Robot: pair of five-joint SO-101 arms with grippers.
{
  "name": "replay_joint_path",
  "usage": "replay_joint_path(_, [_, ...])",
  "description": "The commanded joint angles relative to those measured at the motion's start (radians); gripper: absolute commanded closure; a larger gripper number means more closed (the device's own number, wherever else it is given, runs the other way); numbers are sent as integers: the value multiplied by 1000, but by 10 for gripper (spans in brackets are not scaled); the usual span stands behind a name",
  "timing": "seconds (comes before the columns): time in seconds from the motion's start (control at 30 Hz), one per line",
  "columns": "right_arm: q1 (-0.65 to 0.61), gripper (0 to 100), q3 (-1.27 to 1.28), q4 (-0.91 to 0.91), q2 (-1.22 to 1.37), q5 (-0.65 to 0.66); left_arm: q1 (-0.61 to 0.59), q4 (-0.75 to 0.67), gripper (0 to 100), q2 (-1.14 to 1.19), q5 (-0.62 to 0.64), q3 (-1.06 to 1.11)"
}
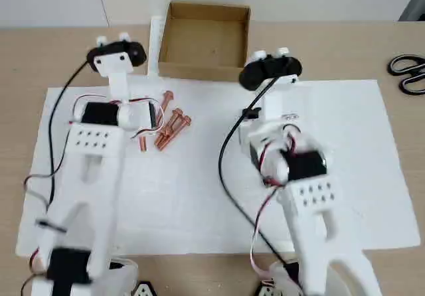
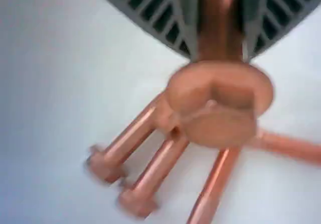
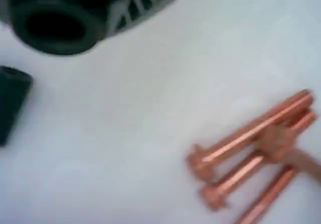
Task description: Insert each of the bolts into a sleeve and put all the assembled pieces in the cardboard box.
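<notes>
Copper bolt [image 2: 219,108] clamped in left hand [image 2: 219,50] over bolts [image 2: 150,181].

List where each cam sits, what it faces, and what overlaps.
High: fixed above the table, looking down; shows both arms, cardboard box, loose bolts.
Left wrist: on the left arm, facing the paper; own left gripper shut on a bolt.
Right wrist: on the right arm, facing the paper; own right gripper holding a sleeve.
Shared: all three show the loose bolts.
</notes>
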Motion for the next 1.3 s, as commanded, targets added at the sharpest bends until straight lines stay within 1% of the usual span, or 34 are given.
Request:
replay_joint_path(0.0, [-61,992,57,-39,-143,32,23,-21,994,-187,6,-48])
replay_joint_path(0.17, [-76,992,302,-291,-278,34,25,-35,994,-290,6,-16])
replay_joint_path(0.3, [-77,992,451,-433,-348,38,44,-104,994,-345,6,70])
replay_joint_path(0.37, [-77,992,508,-478,-367,40,69,-166,994,-381,6,122])
replay_joint_path(0.43, [-91,992,551,-519,-374,40,103,-258,994,-419,5,185])
replay_joint_path(0.57, [-166,992,597,-576,-380,40,163,-480,994,-483,3,337])
replay_joint_path(0.67, [-223,992,624,-608,-380,34,196,-562,994,-512,6,418])
replay_joint_path(0.8, [-262,992,686,-674,-380,34,232,-569,994,-526,17,450])
replay_joint_path(0.9, [-265,992,733,-736,-380,34,250,-569,994,-526,95,449])
replay_joint_path(1.0, [-265,992,766,-783,-380,34,278,-568,994,-526,109,450])
replay_joint_path(1.17, [-265,992,783,-799,-380,25,322,-494,994,-526,138,443])
replay_joint_path(1.27, [-265,992,783,-799,-380,-29,342,-496,994,-526,138,450])
